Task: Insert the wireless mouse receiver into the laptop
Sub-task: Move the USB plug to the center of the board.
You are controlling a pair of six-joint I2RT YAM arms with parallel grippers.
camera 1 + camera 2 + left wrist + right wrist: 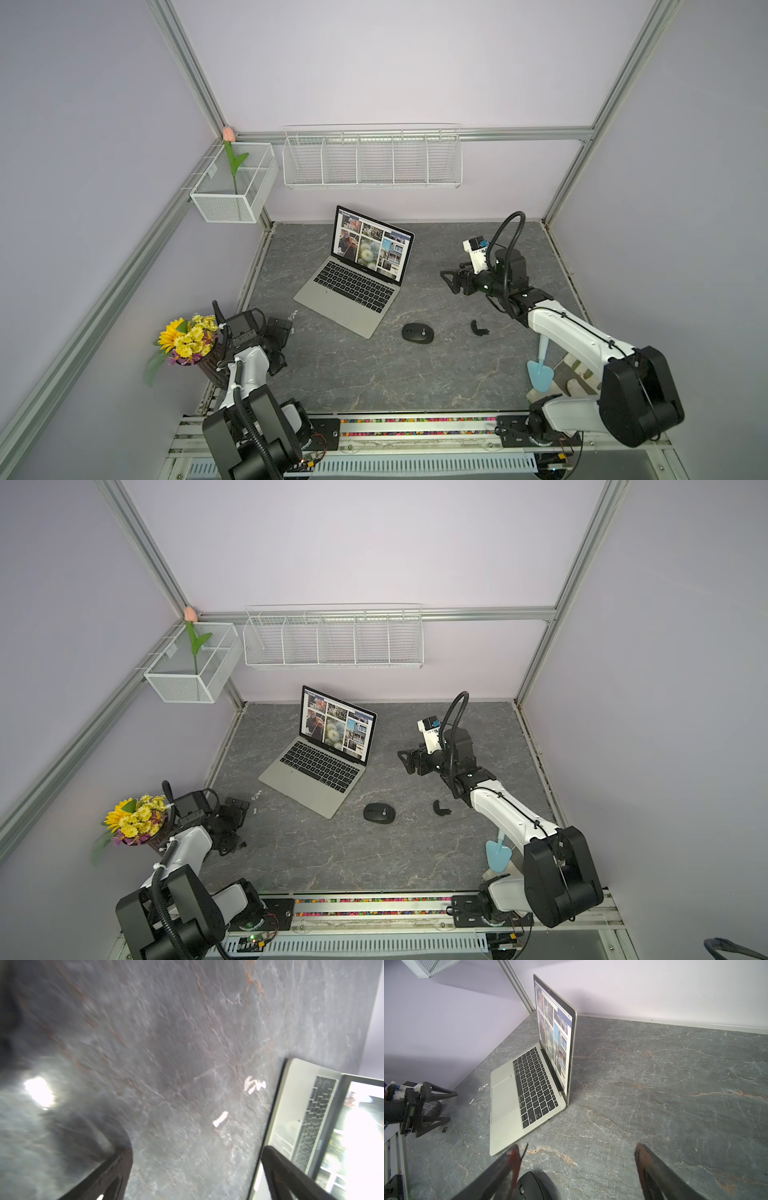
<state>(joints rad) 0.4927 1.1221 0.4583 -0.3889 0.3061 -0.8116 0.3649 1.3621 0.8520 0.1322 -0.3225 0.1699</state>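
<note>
Right wrist view, leftmost item: left gripper [452,1106] close above the table [654,1084], fingers [449,1093] spread wide, nothing between them. Wireless mouse receiver [444,1130], taking the tiny dark stub for it, flat on the stone just beside the near finger's tip, outside the gap on its near-right side. Too small to call its long axis. Not found in the blurred left wrist view, only bare stone between the fingers there. Next right: laptop [353,286], open, set askew, near-left corner toward that gripper; port not resolvable. Then mouse [417,333] and hooked cover piece [479,328], near-right of the laptop. Far right: right gripper [450,284], likewise spread and empty, well apart from the stub, laptop in between. Left arm clearly nearer. Probably needs a small shift near-right and down to bracket the stub before closing.
</note>
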